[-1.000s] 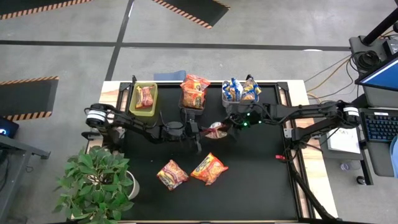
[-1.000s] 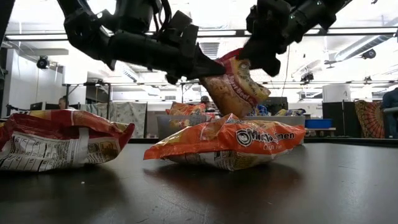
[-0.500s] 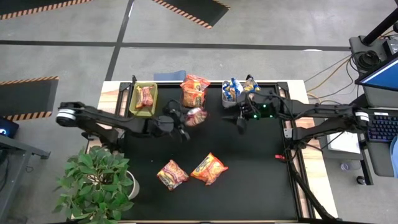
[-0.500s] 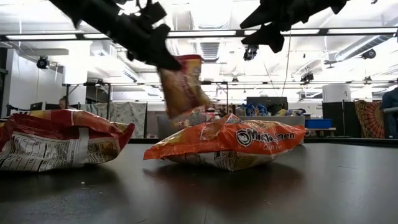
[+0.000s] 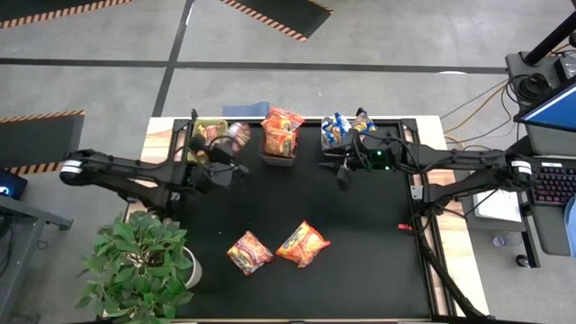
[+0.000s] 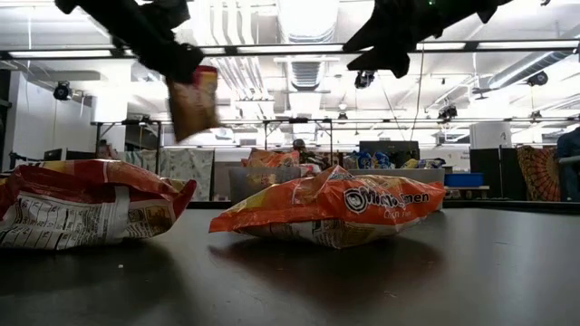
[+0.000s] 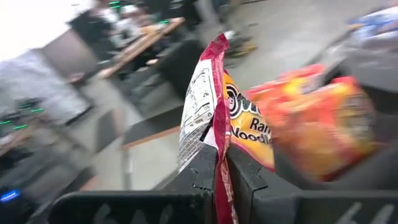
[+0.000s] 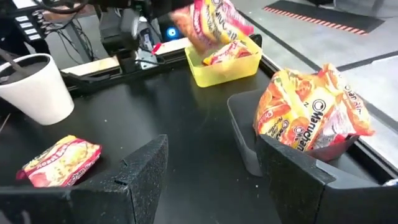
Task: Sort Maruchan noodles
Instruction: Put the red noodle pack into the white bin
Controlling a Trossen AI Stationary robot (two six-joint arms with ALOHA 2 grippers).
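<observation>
Black tabletop [image 5: 360, 234] below, the left gripper [image 5: 225, 148] pinches a red-and-white packet [image 5: 236, 135] by its edge over the far-left yellow bin [image 5: 196, 160], so it could slip outside; the right gripper [image 5: 342, 173] hangs open.

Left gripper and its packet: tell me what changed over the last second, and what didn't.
The packet passed from the right gripper to the left gripper at mid-table. The left gripper then carried it left and toward the far edge, up to the yellow bin. The right gripper opened and drew back toward the blue packets' bin. The two packets on the table did not move.
</observation>
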